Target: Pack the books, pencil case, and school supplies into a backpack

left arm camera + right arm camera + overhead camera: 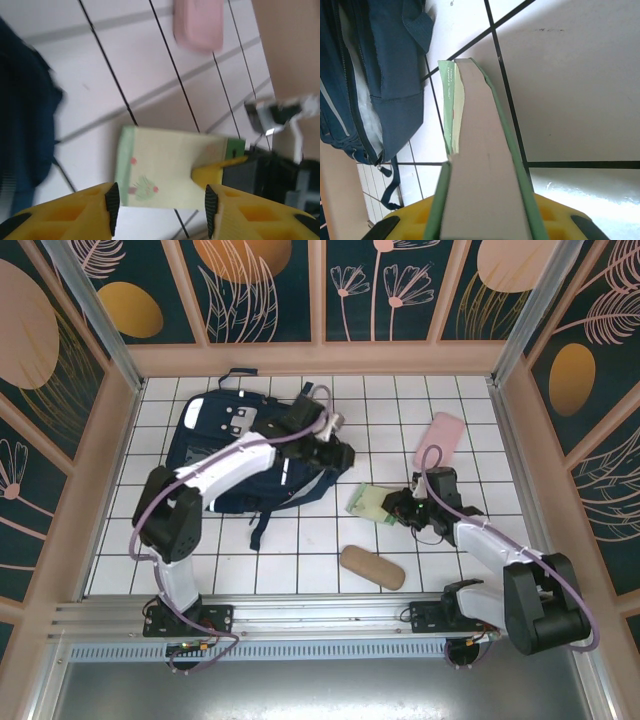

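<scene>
The right gripper [402,506] is clenched on the pale green-white packet [368,502]. In the right wrist view the packet [480,165] runs edge-on out from between the yellow fingers [415,222], and in the left wrist view one yellow finger of the right gripper lies against the packet's [170,172] far corner. I cannot tell whether the packet touches the table [300,550].

The left gripper [160,206] is released, its fingers [112,202] apart with nothing between them, and it hangs above the packet at the backpack's right edge.

The backpack [240,455] lies flat. Its zip gapes in the right wrist view, showing pale lining [367,115], but what is inside cannot be made out.

The packet sits just right of the backpack, the pink pouch [440,438] further right and well apart from it. The tan case [372,567] lies below and right of the backpack, toward the arm bases.

The left arm [230,465] stretches across the top of the backpack, its gripper at the right edge. The right arm [490,545] lies low and reaches leftward toward the backpack.
</scene>
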Controlling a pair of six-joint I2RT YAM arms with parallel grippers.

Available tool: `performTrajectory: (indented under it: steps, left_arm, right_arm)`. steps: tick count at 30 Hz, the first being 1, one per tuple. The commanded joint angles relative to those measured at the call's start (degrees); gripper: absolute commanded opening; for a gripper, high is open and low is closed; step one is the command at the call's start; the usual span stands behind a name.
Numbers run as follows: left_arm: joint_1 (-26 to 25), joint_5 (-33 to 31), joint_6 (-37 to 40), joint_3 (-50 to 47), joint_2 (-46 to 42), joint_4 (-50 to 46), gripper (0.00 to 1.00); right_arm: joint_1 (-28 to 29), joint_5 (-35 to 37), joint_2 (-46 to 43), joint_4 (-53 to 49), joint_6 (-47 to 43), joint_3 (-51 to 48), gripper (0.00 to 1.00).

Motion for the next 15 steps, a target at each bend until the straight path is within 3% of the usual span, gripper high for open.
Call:
performTrajectory:
  steps: [1,8,15]
  left_arm:
    - [5.0,-8.4,2.2,1.1,-0.2,-7.2,0.53]
    - [12.1,-15.6,0.2,-0.5,2.3,-5.5,0.56]
    - [12.8,-8.0,-1.1,0.8,9.0,-1.8,0.55]
  right_arm:
    - [0.5,2.6,1.9,-3.4,-2.4,1.4,0.00]
    - [1.8,1.5,2.2,-1.6,-1.8,1.5,0.00]
    - [1.9,0.0,4.8,0.4,-2.1,1.2,0.00]
